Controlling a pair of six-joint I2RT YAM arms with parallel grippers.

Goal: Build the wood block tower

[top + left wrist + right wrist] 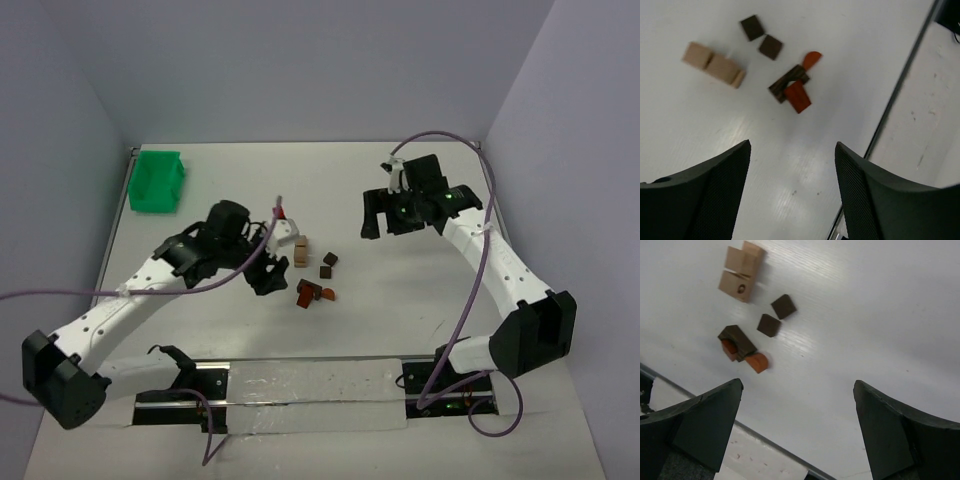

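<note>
- Hanging just beside the blocks, the left gripper (pixel 792 150) is holding nothing. Its fingers are standing apart with only bare desk (pixel 400 320) between them.
- The right gripper (pixel 798 385) is gaping wide and empty too, hovering toward the right side of the desk, well apart from the blocks.
- The wood blocks (pixel 325 271) are lying loose near the middle of the desk between the two arms, likely so either arm can reach them. No tower is standing yet.
- The tan blocks (pixel 715 66) are touching each other, and two dark brown blocks (pixel 771 46) are sitting near them.
- A reddish-brown block is lying over a dark brown piece and hiding part of it.
- The green tray (pixel 157 180) is sitting at the far left corner, well apart.
- Both wrist views are cutting off the fingers at the bottom edge.
</note>
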